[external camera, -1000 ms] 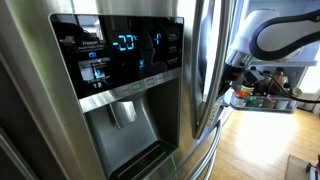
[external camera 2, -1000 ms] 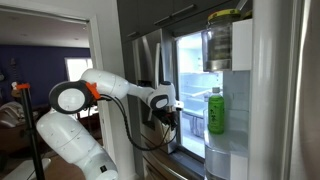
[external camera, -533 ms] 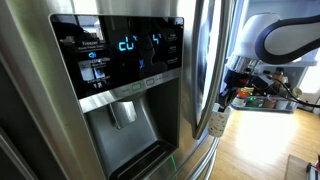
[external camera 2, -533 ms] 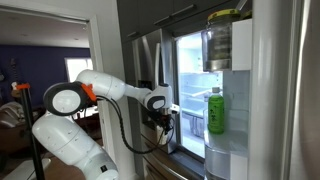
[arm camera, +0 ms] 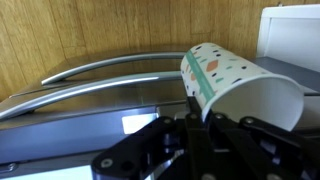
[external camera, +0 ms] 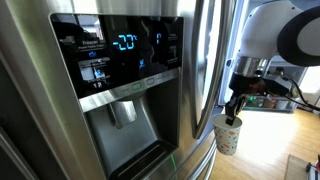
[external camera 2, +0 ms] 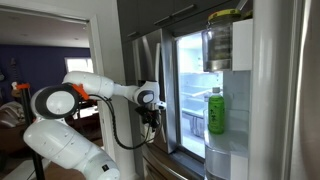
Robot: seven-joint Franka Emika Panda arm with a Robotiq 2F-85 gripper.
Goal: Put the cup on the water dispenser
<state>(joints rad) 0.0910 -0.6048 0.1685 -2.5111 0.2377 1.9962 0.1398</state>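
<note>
Arm [external camera 2: 100, 88] outstretched, hand [external camera: 232, 112] clenched.

In the wrist view the gripper [arm camera: 205, 135] is dark (its fingers distinct) and covers the near rim of the cup [arm camera: 240, 85]. In an exterior view the arm [external camera: 285, 35] is cut off by the right edge, and in an exterior view the gripper [external camera 2: 150, 115] is too small to show its hold

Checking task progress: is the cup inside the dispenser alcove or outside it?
Outside. The cup hangs from the gripper beside the fridge door; the water dispenser alcove holds nothing.
</note>
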